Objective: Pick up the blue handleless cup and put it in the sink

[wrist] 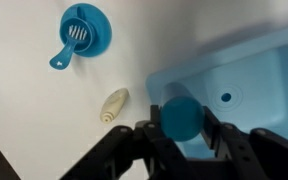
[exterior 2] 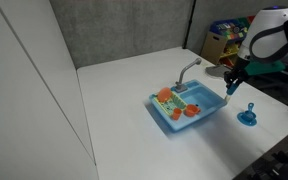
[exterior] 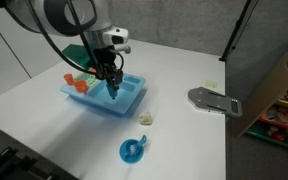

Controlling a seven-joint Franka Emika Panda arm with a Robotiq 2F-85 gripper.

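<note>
One sink, one blue handleless cup, one larger cup on a saucer, one cream lump.

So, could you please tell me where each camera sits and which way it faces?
Exterior view: above the table's near edge, facing the sink; arm and claw show top left.
Exterior view: high at another side, facing the sink; arm shows at right.
Wrist view: looks down on the blue handleless cup in the claw, over the sink rim.
Shared: sink and claw in all three.
</note>
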